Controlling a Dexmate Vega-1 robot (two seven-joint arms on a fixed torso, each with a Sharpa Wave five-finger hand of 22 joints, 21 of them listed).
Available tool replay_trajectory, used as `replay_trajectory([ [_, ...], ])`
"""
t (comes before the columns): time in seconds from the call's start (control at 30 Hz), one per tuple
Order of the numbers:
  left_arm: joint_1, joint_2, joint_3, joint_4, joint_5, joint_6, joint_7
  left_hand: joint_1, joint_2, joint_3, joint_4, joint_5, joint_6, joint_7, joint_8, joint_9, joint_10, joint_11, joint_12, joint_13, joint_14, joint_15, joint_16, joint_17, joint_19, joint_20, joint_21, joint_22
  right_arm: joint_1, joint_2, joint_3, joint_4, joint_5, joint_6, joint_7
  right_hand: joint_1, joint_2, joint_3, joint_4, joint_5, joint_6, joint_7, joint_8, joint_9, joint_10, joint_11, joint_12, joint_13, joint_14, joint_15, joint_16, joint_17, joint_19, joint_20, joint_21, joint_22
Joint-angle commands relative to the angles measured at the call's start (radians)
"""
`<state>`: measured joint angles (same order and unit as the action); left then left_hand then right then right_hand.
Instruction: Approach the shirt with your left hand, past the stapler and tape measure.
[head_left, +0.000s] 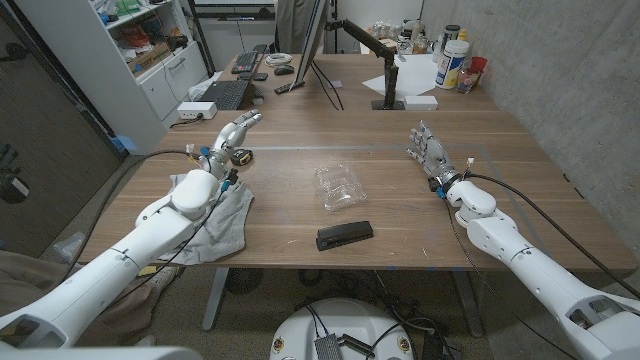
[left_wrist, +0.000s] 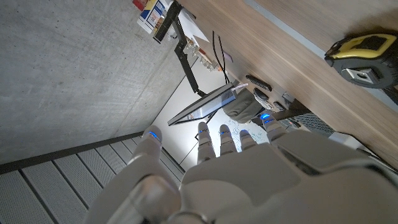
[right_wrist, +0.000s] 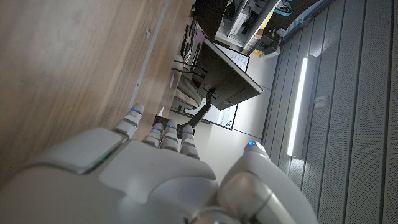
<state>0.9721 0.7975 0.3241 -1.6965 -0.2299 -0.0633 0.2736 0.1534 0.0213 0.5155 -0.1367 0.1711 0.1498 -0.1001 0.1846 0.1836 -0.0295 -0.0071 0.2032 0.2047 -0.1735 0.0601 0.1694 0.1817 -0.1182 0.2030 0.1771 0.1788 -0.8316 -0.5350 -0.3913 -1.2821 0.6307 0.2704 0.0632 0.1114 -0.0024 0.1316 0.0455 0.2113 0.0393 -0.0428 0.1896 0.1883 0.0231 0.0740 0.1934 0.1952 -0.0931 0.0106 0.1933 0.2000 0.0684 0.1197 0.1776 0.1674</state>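
A grey shirt (head_left: 222, 222) lies crumpled at the table's left front, partly under my left arm. My left hand (head_left: 233, 134) is raised beyond the shirt with fingers apart and holds nothing; it hovers over the yellow and black tape measure (head_left: 239, 156), which the left wrist view shows beside the hand (left_wrist: 365, 57). The black stapler (head_left: 344, 235) lies near the table's front middle. My right hand (head_left: 428, 150) stands at the right, fingers spread, empty. In each wrist view the hand's palm (left_wrist: 249, 180) (right_wrist: 124, 180) reaches out over the wood.
A clear plastic clamshell (head_left: 338, 187) lies in the table's middle. A monitor on an arm (head_left: 318, 45), keyboards (head_left: 225, 94), a white box (head_left: 197, 111) and bottles (head_left: 452, 62) stand at the back. A concrete wall runs along the right.
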Motion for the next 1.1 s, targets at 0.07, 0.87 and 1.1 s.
replay_trajectory([
  [0.07, 0.017, 0.087, -0.007, -0.059, 0.087, 0.082, -0.001, 0.015, 0.005, 0.004, -0.008, 0.007, -0.015, 0.005, -0.002, 0.002, -0.009, 0.0, 0.007, 0.001, -0.053, -0.026, 0.008, -0.001, -0.014, -0.026, 0.003, 0.0, -0.013, -0.01, 0.005, -0.013, -0.003, 0.002, -0.004, 0.002, 0.008, 0.003, -0.006, -0.002, 0.006, -0.004, 0.01, 0.004, -0.002, -0.008, 0.009, 0.002, -0.011, -0.001, 0.0, 0.002, -0.012, 0.008, 0.002, 0.003],
  [0.87, 0.077, 0.204, -0.04, -0.148, 0.172, 0.142, -0.033, 0.02, 0.004, 0.003, -0.01, 0.007, -0.037, -0.004, -0.004, 0.001, -0.024, -0.006, 0.005, 0.0, -0.078, -0.023, 0.007, -0.002, -0.027, -0.014, 0.006, -0.002, -0.007, -0.02, -0.005, -0.016, -0.007, -0.003, 0.024, 0.001, 0.01, 0.002, -0.007, -0.003, 0.003, -0.006, 0.008, 0.004, -0.008, -0.025, 0.007, 0.001, -0.012, -0.005, 0.002, 0.001, -0.017, 0.011, 0.005, 0.003],
  [1.1, 0.084, 0.233, -0.047, -0.157, 0.185, 0.142, -0.058, 0.021, 0.004, 0.002, -0.01, 0.007, -0.04, -0.004, -0.004, 0.001, -0.024, -0.007, 0.006, 0.0, -0.083, -0.022, 0.006, -0.002, -0.029, -0.01, 0.006, -0.002, -0.006, -0.023, -0.006, -0.016, -0.01, -0.003, 0.026, 0.001, 0.011, 0.002, -0.008, -0.003, 0.002, -0.005, 0.008, 0.004, -0.007, -0.021, 0.007, 0.001, -0.013, -0.006, 0.003, 0.001, -0.017, 0.012, 0.006, 0.003],
])
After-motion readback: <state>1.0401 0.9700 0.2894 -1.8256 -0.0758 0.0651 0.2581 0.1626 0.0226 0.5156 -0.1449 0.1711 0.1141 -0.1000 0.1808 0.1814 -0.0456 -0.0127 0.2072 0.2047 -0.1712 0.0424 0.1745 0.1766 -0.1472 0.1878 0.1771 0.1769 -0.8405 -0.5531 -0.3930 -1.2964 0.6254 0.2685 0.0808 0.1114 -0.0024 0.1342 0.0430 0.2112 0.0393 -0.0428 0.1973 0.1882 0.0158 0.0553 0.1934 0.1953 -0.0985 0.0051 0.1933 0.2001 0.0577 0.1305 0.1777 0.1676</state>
